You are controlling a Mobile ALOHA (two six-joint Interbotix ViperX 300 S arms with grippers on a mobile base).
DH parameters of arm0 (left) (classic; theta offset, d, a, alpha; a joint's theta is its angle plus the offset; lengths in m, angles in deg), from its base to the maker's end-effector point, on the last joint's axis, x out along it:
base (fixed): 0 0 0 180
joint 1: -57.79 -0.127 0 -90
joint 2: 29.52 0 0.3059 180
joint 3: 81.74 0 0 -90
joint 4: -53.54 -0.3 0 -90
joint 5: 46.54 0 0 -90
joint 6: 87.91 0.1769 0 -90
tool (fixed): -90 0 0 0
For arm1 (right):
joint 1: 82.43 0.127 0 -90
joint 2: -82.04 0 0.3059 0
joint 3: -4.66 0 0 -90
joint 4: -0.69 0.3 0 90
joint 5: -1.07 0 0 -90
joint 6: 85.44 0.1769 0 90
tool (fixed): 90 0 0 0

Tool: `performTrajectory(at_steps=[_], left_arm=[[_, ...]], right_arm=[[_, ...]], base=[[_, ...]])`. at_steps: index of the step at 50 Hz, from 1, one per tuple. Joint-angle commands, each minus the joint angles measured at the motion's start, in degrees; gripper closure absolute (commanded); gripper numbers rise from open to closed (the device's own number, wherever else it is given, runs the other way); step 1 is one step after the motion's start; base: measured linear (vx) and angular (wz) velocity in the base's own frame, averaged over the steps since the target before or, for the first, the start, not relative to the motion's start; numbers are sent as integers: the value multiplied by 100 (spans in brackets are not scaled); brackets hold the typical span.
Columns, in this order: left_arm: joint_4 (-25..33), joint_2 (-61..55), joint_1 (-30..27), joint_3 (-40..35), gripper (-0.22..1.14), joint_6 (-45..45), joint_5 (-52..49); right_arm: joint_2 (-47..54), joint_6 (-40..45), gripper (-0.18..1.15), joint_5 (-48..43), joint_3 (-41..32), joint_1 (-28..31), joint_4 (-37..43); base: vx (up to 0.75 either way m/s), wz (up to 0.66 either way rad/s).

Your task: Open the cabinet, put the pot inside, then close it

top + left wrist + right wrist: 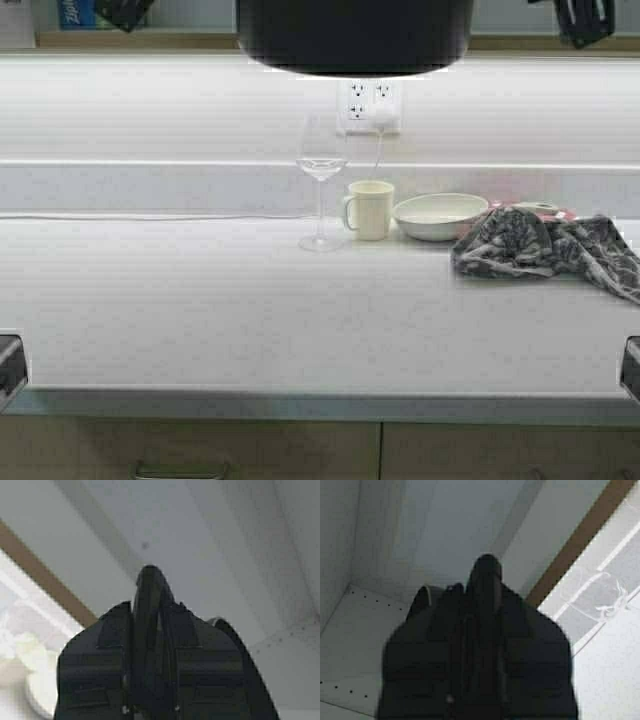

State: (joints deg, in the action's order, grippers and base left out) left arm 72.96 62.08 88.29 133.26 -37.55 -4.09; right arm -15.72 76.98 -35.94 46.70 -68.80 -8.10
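Observation:
The black pot (355, 35) hangs high at the top centre of the high view, only its underside showing, level with the cabinet's wooden lower edge (180, 40). My left gripper (150, 627) is shut on one loop handle (150, 592); my right gripper (481, 612) is shut on the other loop handle (487, 575). The pot's rim shows beside each gripper (232, 637) (420, 600). Both wrist views look into the cabinet's white inside (210, 540) (420, 525). The cabinet doors are out of view. Parts of my arms show at top left (125, 12) and top right (585, 20).
On the white counter (200, 320) below stand a wine glass (321, 180), a cream mug (370, 209), a shallow white bowl (439, 216) and a crumpled patterned cloth (550, 250). A wall outlet (370, 105) is behind. Drawers (180, 465) sit under the counter's front edge.

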Motion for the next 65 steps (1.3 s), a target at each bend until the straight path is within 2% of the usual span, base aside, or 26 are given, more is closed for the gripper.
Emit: performTrajectory(at_steps=[1, 16, 29, 38, 58, 65], left_arm=[[-88, -26, 360, -853, 89, 738, -352], [-35, -914, 132, -2294, 89, 835, -896], [105, -1644, -70, -3384, 89, 835, -1143], [167, -2171, -167, -4087, 89, 835, -1318], [369, -3322, -211, -5238, 89, 835, -1310], [439, -3357, -211, -5238, 89, 896, -1160]], right_arm=[[-123, -176, 90, 457, -694, 422, -114], [325, -185, 90, 1222, -1881, 167, -123], [1266, -185, 90, 1679, -3023, -79, -132], [1775, -185, 90, 1802, -3533, -246, -132], [2751, -176, 90, 1934, -4579, -571, -141], [3076, -185, 90, 2206, -4975, -606, -158]], base=[[0, 0], [0, 0], [0, 0], [0, 0], [1, 0], [1, -1]])
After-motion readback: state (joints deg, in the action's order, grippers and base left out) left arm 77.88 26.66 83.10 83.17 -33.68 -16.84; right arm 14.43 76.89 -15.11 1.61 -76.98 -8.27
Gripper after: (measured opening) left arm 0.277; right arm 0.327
